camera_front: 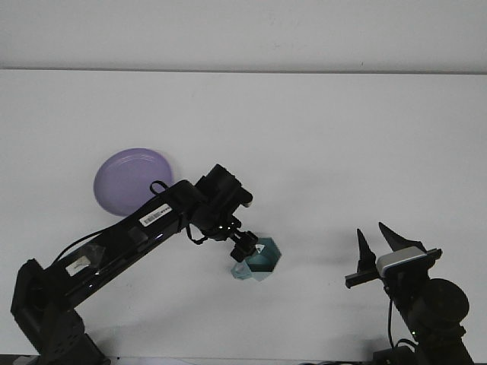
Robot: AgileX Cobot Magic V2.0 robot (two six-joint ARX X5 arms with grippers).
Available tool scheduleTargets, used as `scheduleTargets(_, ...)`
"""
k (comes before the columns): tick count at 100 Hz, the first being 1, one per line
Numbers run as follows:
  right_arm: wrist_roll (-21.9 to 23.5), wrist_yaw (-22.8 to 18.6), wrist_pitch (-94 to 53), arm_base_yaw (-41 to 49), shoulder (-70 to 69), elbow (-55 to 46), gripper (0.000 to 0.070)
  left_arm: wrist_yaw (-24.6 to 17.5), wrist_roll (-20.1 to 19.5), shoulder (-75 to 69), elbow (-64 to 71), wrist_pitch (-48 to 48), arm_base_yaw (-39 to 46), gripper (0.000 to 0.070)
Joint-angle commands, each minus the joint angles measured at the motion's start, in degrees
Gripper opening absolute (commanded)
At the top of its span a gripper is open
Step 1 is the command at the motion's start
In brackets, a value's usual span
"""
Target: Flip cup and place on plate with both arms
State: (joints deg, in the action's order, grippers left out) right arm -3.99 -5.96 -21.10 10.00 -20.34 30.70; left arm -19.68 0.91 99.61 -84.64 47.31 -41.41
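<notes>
My left arm stretches across the white table, and my left gripper sits right at the teal cup, at its left edge; from this front view I cannot tell whether its fingers are spread or closed, since the dark tip merges with the cup's rim. The cup lies near the table's front edge, roughly midway between my two arms, with facets on its body and a small pale mark inside it that is too small to read. The purple plate rests flat on the table to the left and farther back, well apart from the cup, with my forearm passing in front of its lower right edge. A white label with dark print runs along my left forearm, and a second pale sticker sits lower on that arm; neither can be read. My right gripper stands spread, its two dark fingers pointing upward with a clear gap, holding nothing, well to the right of the cup.
</notes>
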Motion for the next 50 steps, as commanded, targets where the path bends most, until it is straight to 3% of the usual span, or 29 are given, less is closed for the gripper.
scheduleTargets(1, 1.11, 0.0, 0.52, 0.0, 0.07, 0.33, 0.0309, -0.31, -0.63, 2.01, -1.27, -0.68, -0.87, 0.0464)
scheduleTargets(41, 1.11, -0.02, 0.48, 0.02, 0.07, 0.33, 0.0309, -0.26, -0.28, 8.37, -1.27, -4.07, -3.08, 0.0458)
scheduleTargets(46, 1.11, -0.02, 0.48, 0.02, 0.07, 0.33, 0.0309, 0.07, -0.35, 8.57, -1.27, -4.04, -3.28, 0.0437)
scheduleTargets(50, 1.11, 0.0, 0.48, 0.02, 0.07, 0.33, 0.0309, 0.33, -0.74, 8.59, -1.27, -4.0, -3.48, 0.0367)
